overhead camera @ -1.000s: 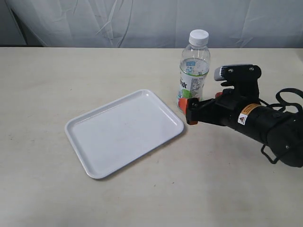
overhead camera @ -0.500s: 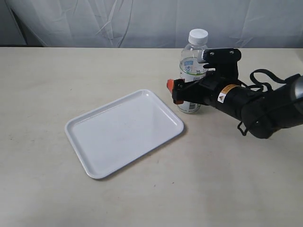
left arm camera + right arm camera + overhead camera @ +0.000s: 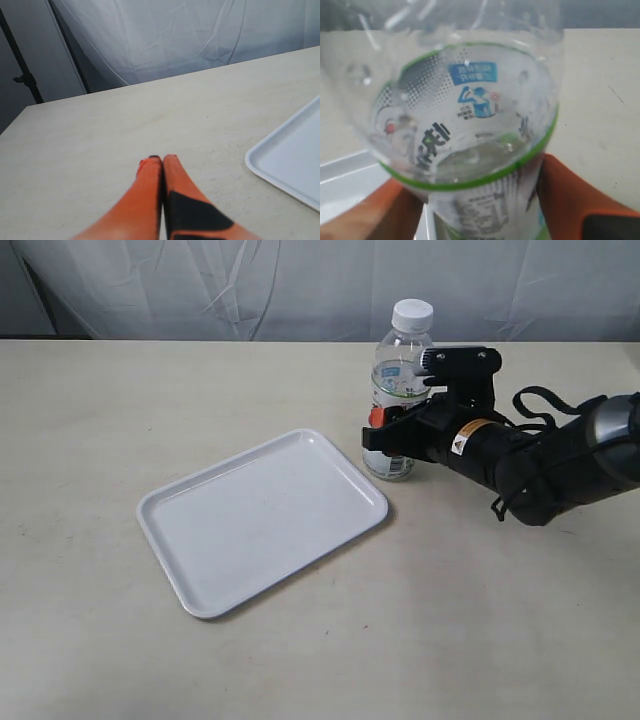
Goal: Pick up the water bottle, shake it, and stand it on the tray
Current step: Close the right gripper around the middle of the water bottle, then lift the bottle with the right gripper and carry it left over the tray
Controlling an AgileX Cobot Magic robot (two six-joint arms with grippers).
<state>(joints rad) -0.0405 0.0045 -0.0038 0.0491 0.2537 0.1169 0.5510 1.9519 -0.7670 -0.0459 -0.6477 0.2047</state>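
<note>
The water bottle stands upright on the table just off the tray's far right corner, white cap on top. My right gripper reaches in from the right and is shut on its lower labelled part. In the right wrist view the bottle fills the frame, with orange fingers pressed against both sides of its label. The white tray lies flat at the middle of the table with nothing on it. My left gripper is shut on nothing above bare table, and a corner of the tray shows beside it.
A grey cloth backdrop hangs behind the table's far edge. The right arm's black body and cables stretch over the table at the right. Bare tabletop surrounds the tray on the left and front.
My right gripper moved left around the bottle's lower part and closed on it. The bottle shifted slightly left, towards the tray.
</note>
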